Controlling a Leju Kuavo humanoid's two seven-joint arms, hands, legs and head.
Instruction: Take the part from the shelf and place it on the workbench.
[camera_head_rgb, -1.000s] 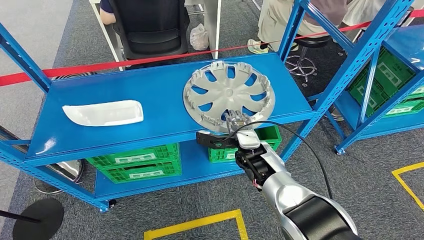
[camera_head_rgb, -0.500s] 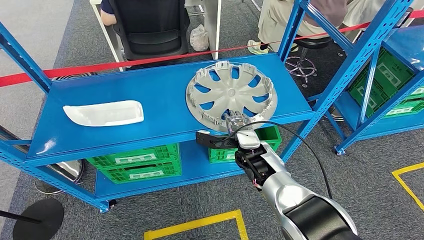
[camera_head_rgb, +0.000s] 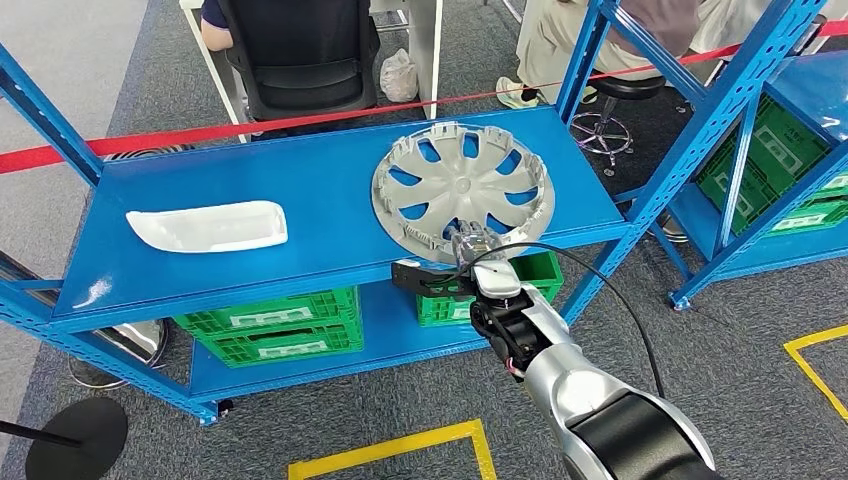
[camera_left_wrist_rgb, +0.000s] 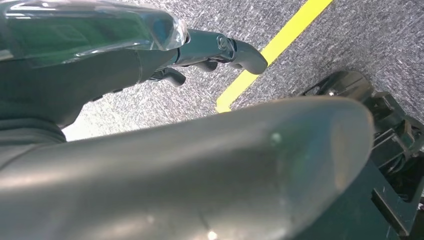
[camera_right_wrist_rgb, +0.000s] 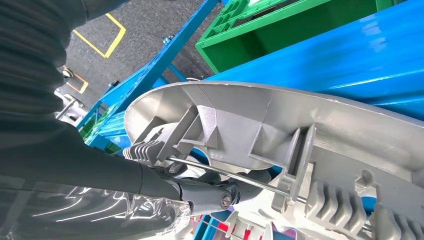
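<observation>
Blue shelf (camera_head_rgb: 250, 185): right hand (camera_head_rgb: 478, 248) fingers (camera_right_wrist_rgb: 210, 192) grip wheel cover (camera_head_rgb: 462, 190) rim (near edge); left hand's fingers (camera_left_wrist_rgb: 235, 50) curled, empty.

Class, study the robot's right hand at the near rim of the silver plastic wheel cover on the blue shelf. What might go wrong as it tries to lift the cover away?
1. The right hand holds the silver plastic wheel cover at one edge only, so the cover may tilt and slip out.
2. The blue shelf upright stands close beside the cover; a swing that way might strike it.
3. The thin rim clips by the fingers could snag or bend.
</observation>
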